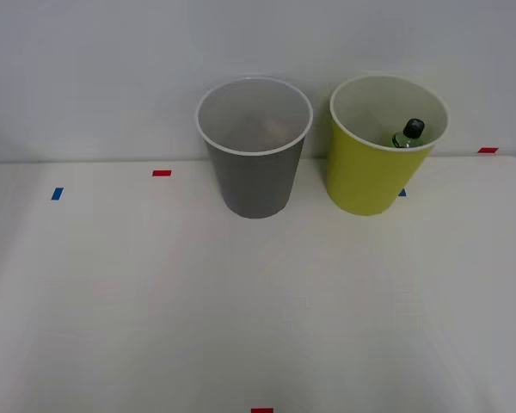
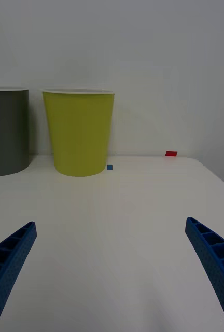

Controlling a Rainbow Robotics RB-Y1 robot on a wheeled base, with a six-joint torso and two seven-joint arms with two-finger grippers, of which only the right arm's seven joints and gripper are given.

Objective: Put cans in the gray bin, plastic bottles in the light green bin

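On the white table [image 1: 155,301], going from my left, I see a blue tape mark [image 1: 57,194] and a red tape mark [image 1: 162,173] near the back edge, with bare surface around them. Next stands the gray bin [image 1: 254,185], upright against the wall; I can see something dim in its pale inside but cannot tell what it is, so I cannot say whether any cans are in there. Just beside it, apart but close, stands the light green bin [image 1: 365,172], and 1 dark green plastic bottle [image 1: 408,133] with a black cap rests inside at the near right side. I judge that part at least begun; a 2nd bottle may lie deeper, hidden by the rim.

No cans or bottles lie on the table, so the sorting looks near finished or finished to me.

My right gripper [image 2: 112,270] hovers low over the table facing the 2 bins, well back from them, fingers [image 2: 11,254] spread wide and holding nothing.
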